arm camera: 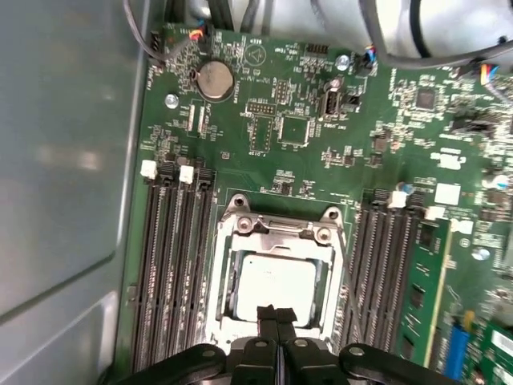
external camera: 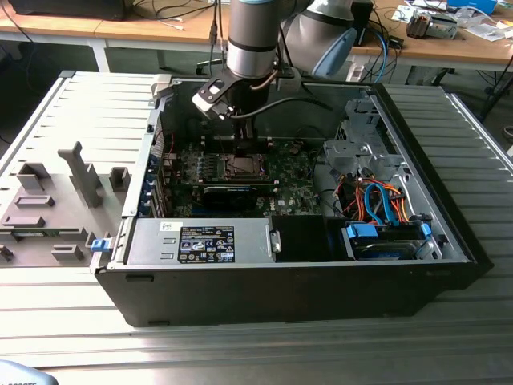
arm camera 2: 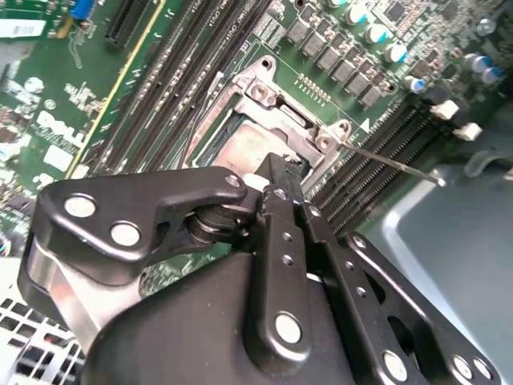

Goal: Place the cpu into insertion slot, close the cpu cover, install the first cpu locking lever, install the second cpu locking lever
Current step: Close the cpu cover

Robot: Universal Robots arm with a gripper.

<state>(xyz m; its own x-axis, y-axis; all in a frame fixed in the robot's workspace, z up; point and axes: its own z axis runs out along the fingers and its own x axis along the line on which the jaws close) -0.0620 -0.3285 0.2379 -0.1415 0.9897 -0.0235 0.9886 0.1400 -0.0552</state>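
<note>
The cpu lies flat in the socket on the green motherboard, its silvery top showing through the window of the cpu cover. The cover frame lies down around the chip. My gripper is shut, its black fingertips pressed together with nothing between them, right above the cover's edge nearest the wrist. In the second wrist view the gripper stands just over the cpu and the cover. One thin wire locking lever sticks out loose over the memory slots. In the exterior view the gripper hangs over the socket.
Black memory slots flank the socket on both sides. The case's grey wall runs close alongside. A black graphics card, the power supply and a drive cage with orange and blue cables crowd the case.
</note>
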